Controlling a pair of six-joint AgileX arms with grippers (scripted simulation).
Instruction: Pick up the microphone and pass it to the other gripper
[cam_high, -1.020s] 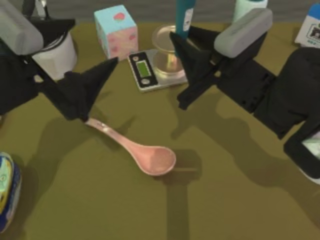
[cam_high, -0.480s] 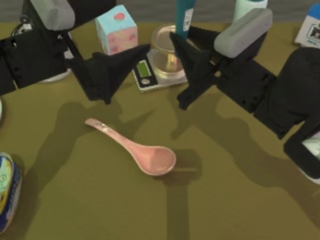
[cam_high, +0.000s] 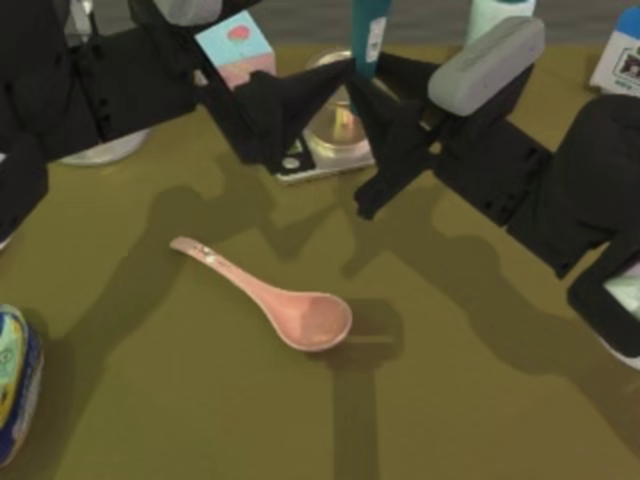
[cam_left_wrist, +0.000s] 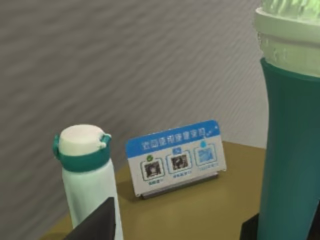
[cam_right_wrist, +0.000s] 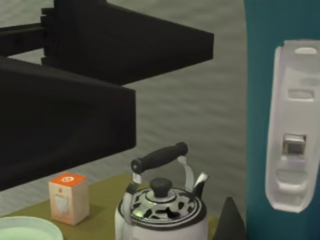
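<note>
1. An olive-green table (cam_high: 450, 400) stands against a plain grey wall, and the kitchen scale (cam_high: 335, 130) at its far middle is my marker for everything else.
2. Directly above the scale, the right gripper (cam_high: 372, 85) grips the microphone (cam_high: 368, 35) upright and off the table. The handle is pinched low, I judge, so that its upper part stays free for a second grasp.
3. The left gripper (cam_high: 325, 85) hangs over the scale's left half with its fingers spread. In its wrist view the teal handle and white head (cam_left_wrist: 292, 135) sit just beside one fingertip (cam_left_wrist: 252, 231), not yet squarely between the two. I take this to be the approach for the hand-over, with nothing clamped on this side.
4. The white strip (cam_right_wrist: 295, 125) on the handle carries raised switch shapes but no lettering that I can make out.
5. Right of the scale at the table's back stands a sign card (cam_left_wrist: 175, 162). It has a blue header with white characters too small to read and three little pictures beneath.
6. Beside the card is a white bottle (cam_left_wrist: 85, 175) with a teal band.
7. Left of the scale are a pastel carton (cam_high: 235, 45), a kettle (cam_right_wrist: 162, 210) and an orange-topped box (cam_right_wrist: 69, 197).
8. In front of the scale a pink spoon (cam_high: 290, 305) lies well apart.
</note>
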